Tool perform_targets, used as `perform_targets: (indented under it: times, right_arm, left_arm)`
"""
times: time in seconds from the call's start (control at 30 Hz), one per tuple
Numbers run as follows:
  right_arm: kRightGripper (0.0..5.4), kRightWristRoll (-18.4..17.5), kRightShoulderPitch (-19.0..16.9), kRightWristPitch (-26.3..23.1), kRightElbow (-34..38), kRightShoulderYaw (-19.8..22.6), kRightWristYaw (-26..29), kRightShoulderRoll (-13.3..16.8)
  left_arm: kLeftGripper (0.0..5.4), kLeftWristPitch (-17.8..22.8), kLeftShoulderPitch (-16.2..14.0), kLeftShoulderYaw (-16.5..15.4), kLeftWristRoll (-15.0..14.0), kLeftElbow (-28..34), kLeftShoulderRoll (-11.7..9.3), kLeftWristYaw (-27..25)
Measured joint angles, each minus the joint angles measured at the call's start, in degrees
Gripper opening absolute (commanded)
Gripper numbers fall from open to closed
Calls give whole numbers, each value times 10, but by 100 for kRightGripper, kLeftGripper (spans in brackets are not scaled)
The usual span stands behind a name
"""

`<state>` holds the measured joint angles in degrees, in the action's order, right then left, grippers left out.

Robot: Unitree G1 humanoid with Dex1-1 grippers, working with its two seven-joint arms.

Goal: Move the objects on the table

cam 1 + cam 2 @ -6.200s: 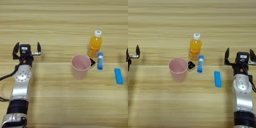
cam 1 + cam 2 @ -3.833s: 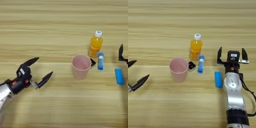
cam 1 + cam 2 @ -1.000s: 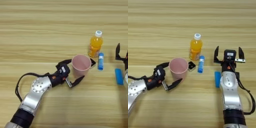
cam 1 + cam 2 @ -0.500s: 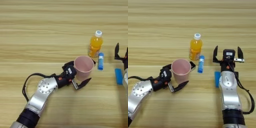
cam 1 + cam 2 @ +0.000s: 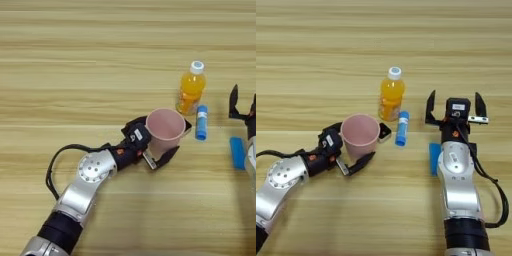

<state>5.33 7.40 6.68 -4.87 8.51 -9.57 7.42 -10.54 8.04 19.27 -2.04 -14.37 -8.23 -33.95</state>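
Pink cup | left hand spread around it (fingers apart) | right hand apart, idle

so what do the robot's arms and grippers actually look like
Both arms are silver-grey metal with rounded joint housings, black cuffs lower down and thin black cables looping alongside. The left gripper and right gripper each have two black curved fingers on a black wrist block carrying a small white label and orange-red marks.

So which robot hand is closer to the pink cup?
The left. Its end effector is open around the cup, one finger on each side. The right end effector is open too, off past the tube and bottle.
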Motion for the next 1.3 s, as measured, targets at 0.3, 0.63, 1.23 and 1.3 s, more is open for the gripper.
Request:
perform_targets:
  times: [0.3, 0.63, 1.23, 1.3]
  right_arm:
    - [540, 0, 0, 0, 0, 0, 0, 0]
    - [540, 0, 0, 0, 0, 1, 0, 0]
    - [540, 1, -1, -7, 3, -1, 0, -1]
    - [540, 2, -1, -9, 5, -1, 0, -2]
  left_arm:
    - [517, -1, 12, -11, 0, -21, 7, 15]
    - [435, -11, 14, -22, -1, -28, 10, 19]
    - [418, -32, 38, -115, 19, -71, 1, 150]
    - [417, -36, 48, -130, 30, -86, -5, 174]
